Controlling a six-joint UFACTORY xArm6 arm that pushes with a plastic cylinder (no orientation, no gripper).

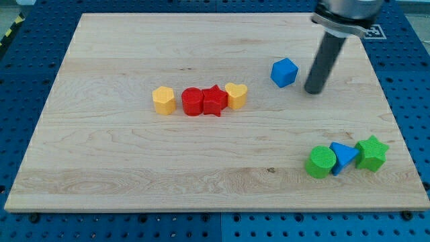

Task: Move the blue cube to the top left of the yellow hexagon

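You are looking at my tip (313,91) sitting on the wooden board (101,168) with the blue cube (284,72) just off its left and slightly above, apparently not touching, though the gap is hard to judge. The tip is a bare rod, gripping nothing. The yellow hexagon (163,100) is lying far to the tip's left, beside the red cylinder (192,101). You should be steering the push leftward, keeping the cube above that row. The rod is coming down from the view's top right, leaning slightly.
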